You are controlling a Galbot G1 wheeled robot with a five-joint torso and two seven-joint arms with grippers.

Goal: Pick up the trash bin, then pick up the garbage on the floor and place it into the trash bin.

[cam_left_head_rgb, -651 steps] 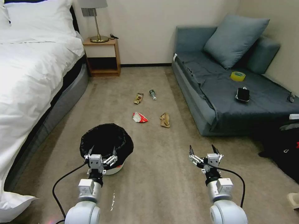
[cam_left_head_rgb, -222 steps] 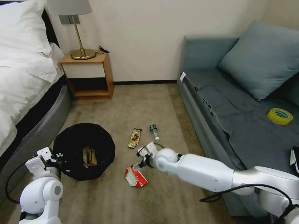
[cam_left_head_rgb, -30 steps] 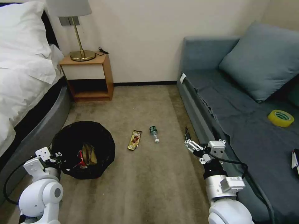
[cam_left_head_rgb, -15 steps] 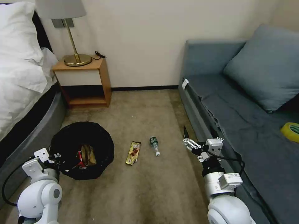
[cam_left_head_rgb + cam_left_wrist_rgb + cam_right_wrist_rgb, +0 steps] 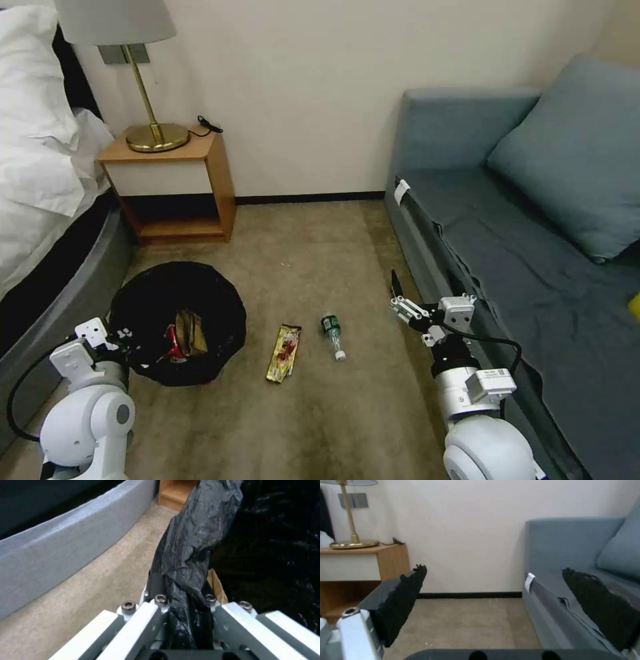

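Observation:
The trash bin (image 5: 207,293), lined with a crinkled black bag, hangs low over the carpet at my left. My left gripper (image 5: 119,335) is shut on its rim; the left wrist view shows its fingers (image 5: 156,610) clamping the bag's folded edge (image 5: 196,537). Inside the bin lie crumpled brown paper (image 5: 192,331) and a red-and-white packet (image 5: 172,345). On the carpet lie a brown-gold snack wrapper (image 5: 283,343) and a small clear bottle (image 5: 332,333) with a green label. My right gripper (image 5: 427,297) is open and holds nothing, right of the bottle beside the sofa's front; it also shows open in its wrist view (image 5: 500,600).
A blue-grey sofa (image 5: 507,227) with a cushion (image 5: 573,153) runs along the right. A wooden nightstand (image 5: 170,180) with a brass lamp (image 5: 157,135) stands against the far wall. The bed (image 5: 40,173) borders the left. Carpet lies open around the wrapper and bottle.
The whole picture has shifted: the camera moved, and the wrapper and bottle now sit lower and closer. Both arms have moved, the left now holding the bin.

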